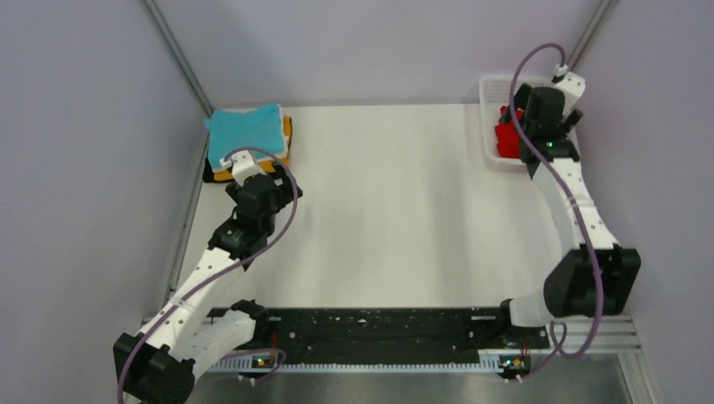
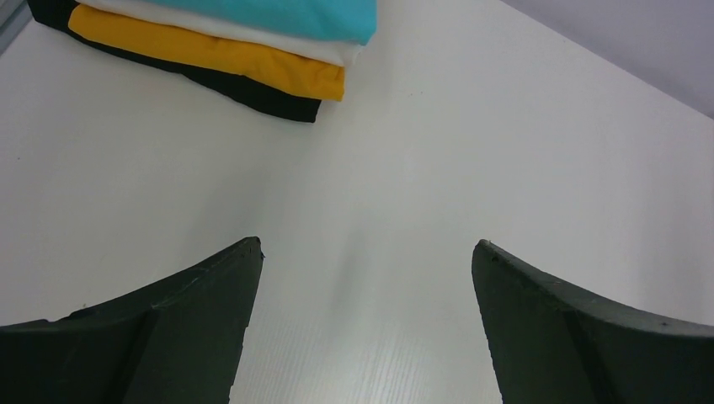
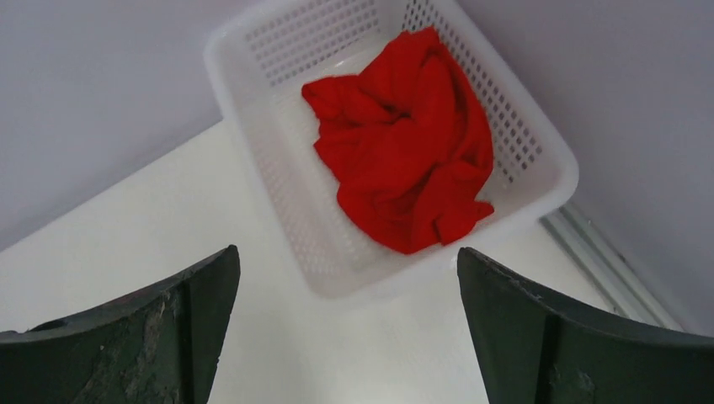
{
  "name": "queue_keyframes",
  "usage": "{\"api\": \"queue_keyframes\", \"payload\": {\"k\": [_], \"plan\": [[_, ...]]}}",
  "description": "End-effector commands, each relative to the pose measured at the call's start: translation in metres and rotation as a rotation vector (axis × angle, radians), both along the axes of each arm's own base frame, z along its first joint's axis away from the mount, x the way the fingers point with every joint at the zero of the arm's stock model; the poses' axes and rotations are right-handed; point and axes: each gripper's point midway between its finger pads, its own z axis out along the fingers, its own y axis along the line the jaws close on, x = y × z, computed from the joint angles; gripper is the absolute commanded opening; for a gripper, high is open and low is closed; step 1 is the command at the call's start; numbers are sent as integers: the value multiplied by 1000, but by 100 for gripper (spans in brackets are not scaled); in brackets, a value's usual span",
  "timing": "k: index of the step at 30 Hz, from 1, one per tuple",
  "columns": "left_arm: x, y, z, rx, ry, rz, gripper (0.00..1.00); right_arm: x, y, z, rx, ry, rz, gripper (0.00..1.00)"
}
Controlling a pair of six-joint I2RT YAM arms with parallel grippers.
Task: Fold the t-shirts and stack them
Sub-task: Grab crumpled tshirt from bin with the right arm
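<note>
The red shirt (image 3: 402,143) lies crumpled in the white basket (image 3: 286,194) at the far right corner. A pinch there may gather several layers, or snag the mesh and lift the basket with the cloth. The right gripper (image 3: 347,250) hangs above it, fingers spread wide and empty; the shirt sits beyond the fingertips, not between them. The left gripper (image 2: 367,241), likewise spread and empty, hovers over the table (image 2: 505,151) near the folded stack (image 2: 253,59) at far left.

Left arm (image 1: 202,271): white links, black joints
Right arm (image 1: 577,202): same colours
Cables (image 1: 539,47): purple, looping
Pincer fingers (image 3: 126,345): dark, curved, scuffed
</note>
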Motion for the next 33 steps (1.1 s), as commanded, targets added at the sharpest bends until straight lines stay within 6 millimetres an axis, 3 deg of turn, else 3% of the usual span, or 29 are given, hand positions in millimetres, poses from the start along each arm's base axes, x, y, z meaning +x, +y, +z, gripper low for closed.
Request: {"api": "queue_keyframes", "payload": {"k": [1, 6, 13, 15, 17, 20, 22, 23, 28, 30, 33], "plan": [[6, 4, 18, -13, -45, 38, 99, 39, -59, -24, 35, 185, -68, 99], [8, 5, 18, -10, -32, 47, 99, 93, -91, -66, 50, 330, -49, 99], [9, 8, 18, 15, -23, 62, 99, 141, -120, -169, 62, 517, -69, 89], [10, 10, 17, 25, -15, 65, 99, 153, -128, -190, 48, 538, -79, 84], [11, 9, 16, 34, -9, 61, 99, 166, -136, -195, 23, 534, -81, 75], [13, 8, 16, 42, -4, 54, 99, 181, -141, -188, 4, 499, -70, 26], [13, 7, 17, 41, -4, 50, 99, 189, -138, -160, 7, 430, -55, 2], [13, 7, 16, 41, -2, 47, 99, 192, -135, -138, 7, 382, -39, 0], [13, 6, 18, 37, -15, 41, 99, 198, -102, -2, -12, 91, 150, 0], [13, 5, 18, 29, -23, 37, 99, 189, -81, 51, -10, -13, 247, 0], [13, 4, 18, 23, -27, 31, 99, 167, -43, 110, 28, -132, 394, 0]]}}
